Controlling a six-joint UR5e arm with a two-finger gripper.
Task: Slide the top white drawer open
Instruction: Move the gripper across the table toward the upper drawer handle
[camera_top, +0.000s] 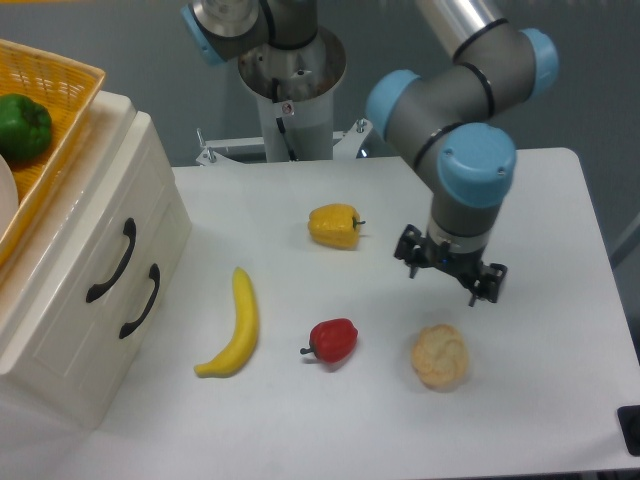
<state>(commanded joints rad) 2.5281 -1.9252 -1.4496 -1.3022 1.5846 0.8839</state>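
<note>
Hovering gripper (450, 271): hangs above the white table (560, 380), pointing down, well to the right of the cabinet (70, 330); its two fingers stand apart with nothing between them.
Top white drawer (100, 245): the upper of the two cabinet fronts, cream-white, pushed in flush; its curved black handle (112, 261) is untouched and far from the gripper.
Lower drawer (120, 320): just right of and below the top one as seen here, also shut, with its own black handle (141, 301).
Cabinet: stands at the left edge of the table, seen at an angle.
Yellow basket (55, 120): rests on top of the cabinet, holding a green pepper (22, 127).
Banana (235, 325): lies on the table just right of the cabinet, nearest to it of all the loose things.
Yellow pepper (334, 225): farther right of the cabinet, towards the back, between the banana and the gripper.
Red pepper (334, 341): right of the banana, towards the front.
Bread roll: farthest right from the cabinet, on the table almost under the gripper, not touching it.
Arm (450, 120): comes in from the top, its grey and blue joints above the gripper.
</note>
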